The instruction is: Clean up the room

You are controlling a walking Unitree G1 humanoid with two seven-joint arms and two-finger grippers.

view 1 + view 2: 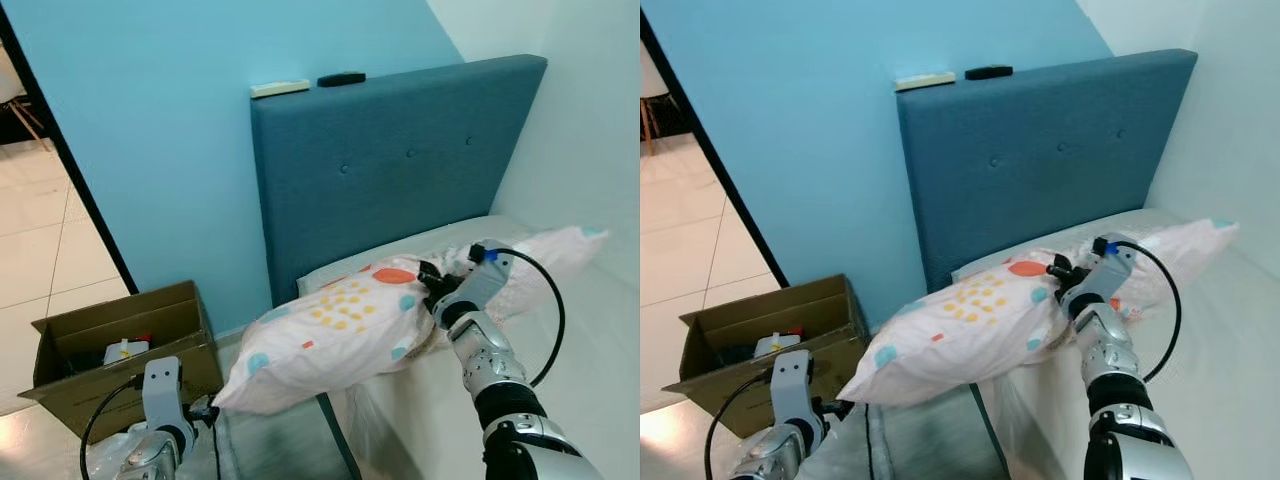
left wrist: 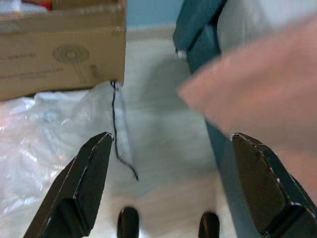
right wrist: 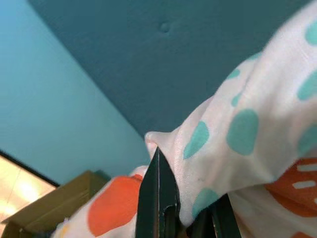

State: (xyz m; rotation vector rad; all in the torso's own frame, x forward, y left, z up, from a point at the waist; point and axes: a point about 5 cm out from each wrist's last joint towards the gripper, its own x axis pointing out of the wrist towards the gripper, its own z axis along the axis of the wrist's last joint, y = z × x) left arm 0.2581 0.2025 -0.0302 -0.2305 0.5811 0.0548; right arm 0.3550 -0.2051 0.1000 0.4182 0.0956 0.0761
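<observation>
A white pillow (image 1: 330, 330) with yellow, teal and orange spots is held up partly over the mattress (image 1: 580, 400), and its left end sticks out past the bed's edge over the floor. My right gripper (image 1: 432, 290) is shut on a bunch of the pillow's fabric near its middle. In the right wrist view its black fingers (image 3: 158, 198) pinch the spotted cloth (image 3: 237, 134). My left gripper (image 1: 205, 408) hangs low at the bottom left, under the pillow's overhanging corner. It stands open (image 2: 172, 138) with nothing between the fingers.
The mattress's pale end (image 1: 560, 250) lies behind, against the blue headboard (image 1: 400, 170). On top of the headboard rest a white item (image 1: 280, 88) and a black remote (image 1: 341, 78). An open cardboard box (image 1: 120, 350) and a clear plastic bag (image 2: 44, 134) sit on the floor at left.
</observation>
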